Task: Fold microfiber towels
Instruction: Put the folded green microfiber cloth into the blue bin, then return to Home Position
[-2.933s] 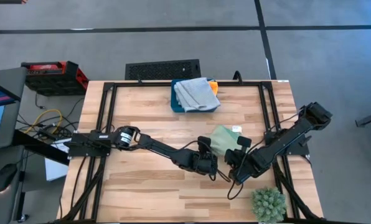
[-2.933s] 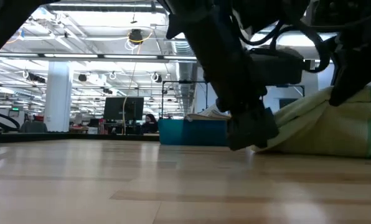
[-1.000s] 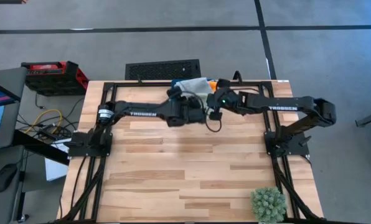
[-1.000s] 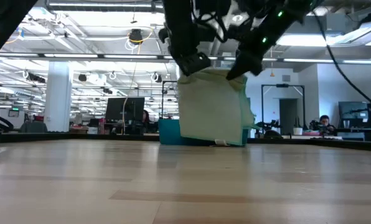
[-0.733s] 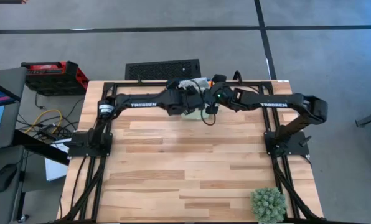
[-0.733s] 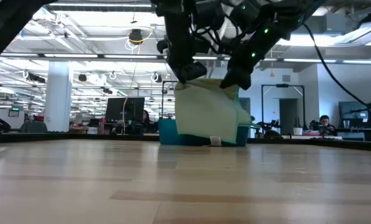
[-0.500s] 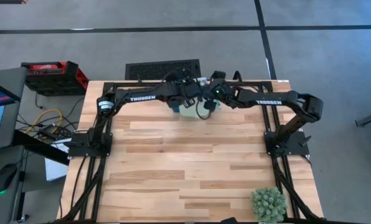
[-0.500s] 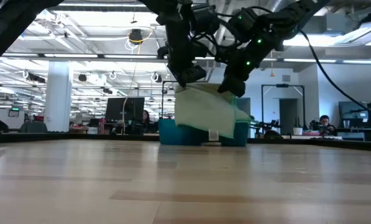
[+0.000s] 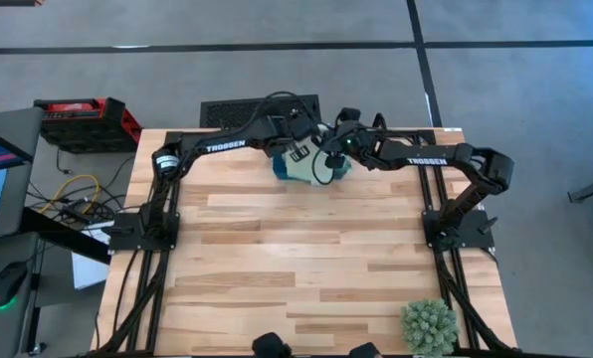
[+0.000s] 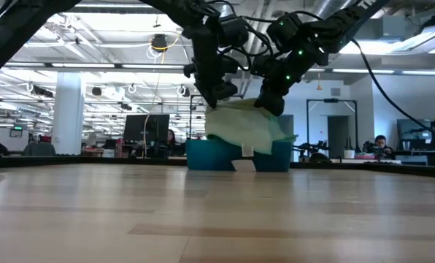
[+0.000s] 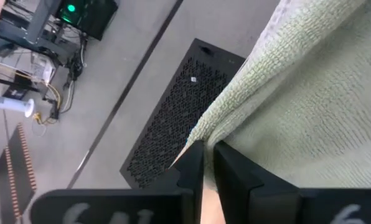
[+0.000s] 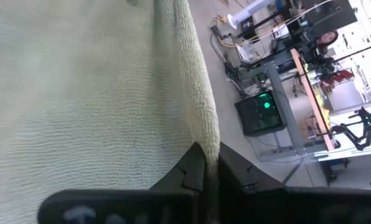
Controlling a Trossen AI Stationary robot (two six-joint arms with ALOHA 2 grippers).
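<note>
Green towel: the folded light green microfiber towel (image 10: 245, 126) lies draped over the dark teal box (image 10: 236, 155) at the desk's far edge, one flap hanging down the box's front.
Left tool: the left tool (image 11: 205, 163) is above the box, its fingers pinched on a corner fold of the green towel; the gap between them is very narrow.
Right tool: the right tool (image 12: 209, 163) is beside it over the same box, clamping the towel's thick edge between almost-closed fingers.
Box contents: from above, a pale patch of towel (image 9: 311, 167) shows between the two tools; other cloths cannot be made out beneath the arms.
Desk: the wooden desk (image 9: 306, 259) is bare in front of the box; a spiky plant ball (image 9: 429, 325) sits at the near right corner.
Step in hand: judged to be depositing the folded towel on the box.
Technique: both tools should release together, then rise straight up, so that neither fingertip drags a corner and undoes the fold.
</note>
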